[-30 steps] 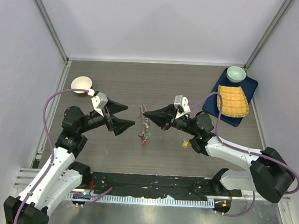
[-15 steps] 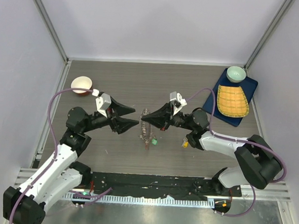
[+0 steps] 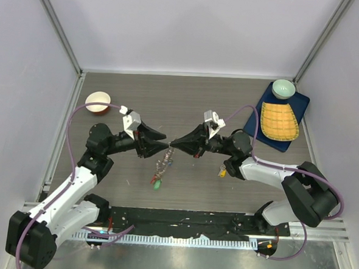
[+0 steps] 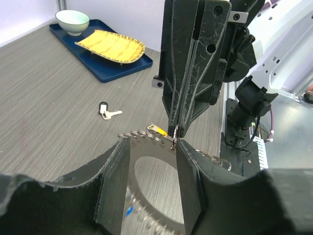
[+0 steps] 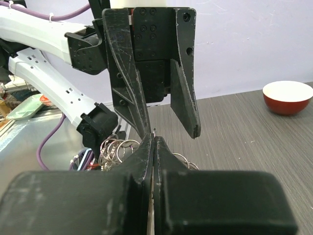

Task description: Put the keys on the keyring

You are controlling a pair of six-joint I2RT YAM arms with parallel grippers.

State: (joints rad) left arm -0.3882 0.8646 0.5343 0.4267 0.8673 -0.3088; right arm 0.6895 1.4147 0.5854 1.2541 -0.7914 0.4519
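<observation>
The left claw [image 3: 165, 141] stands partly open, one finger on each side of the keyring [image 3: 161, 165]. The keyring hangs over the counter [image 3: 199, 105] with keys [image 3: 157, 181] on it. The right claw [image 3: 173, 144] is fully closed and pinches its top.

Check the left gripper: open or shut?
Open. The right wrist view shows the left gripper with its fingers apart; the keyring sits between them, pinched by the shut right gripper.
</observation>
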